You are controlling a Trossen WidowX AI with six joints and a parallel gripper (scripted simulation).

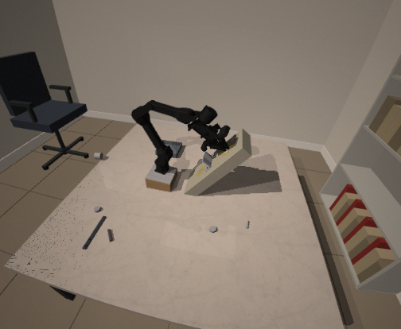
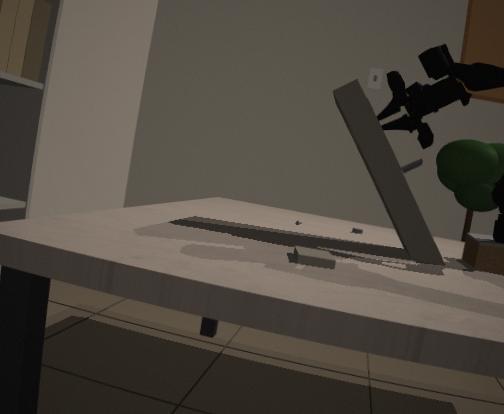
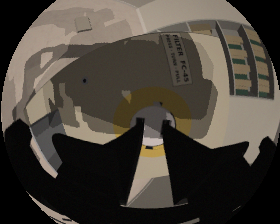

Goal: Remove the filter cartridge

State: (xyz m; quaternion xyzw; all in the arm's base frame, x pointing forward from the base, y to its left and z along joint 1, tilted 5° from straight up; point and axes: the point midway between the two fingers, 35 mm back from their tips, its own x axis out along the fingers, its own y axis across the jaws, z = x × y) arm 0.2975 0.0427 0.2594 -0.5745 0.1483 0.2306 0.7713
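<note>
Filter cartridge sits in its socket high on the panel face, a small grey disc inside a yellow ring; take the rest from the big things down.

You have a pale table carrying everything. On it the service panel stands as a long slab, tilted back steeply, its upper end away from the base block. The black arm rises from that block and reaches over to the panel's upper part. Just behind the base lies the grey tray, well apart from the cartridge.

Your gripper points into the panel face, tips right at the surface. From the wrist camera its two fingers frame the cartridge; they stand a narrow way apart and pinch nothing. You cannot tell whether the tips are inside the slots.

Beside the ring a printed label is fixed to the panel. Loose on the near table lie a dark bar and a small disc.
</note>
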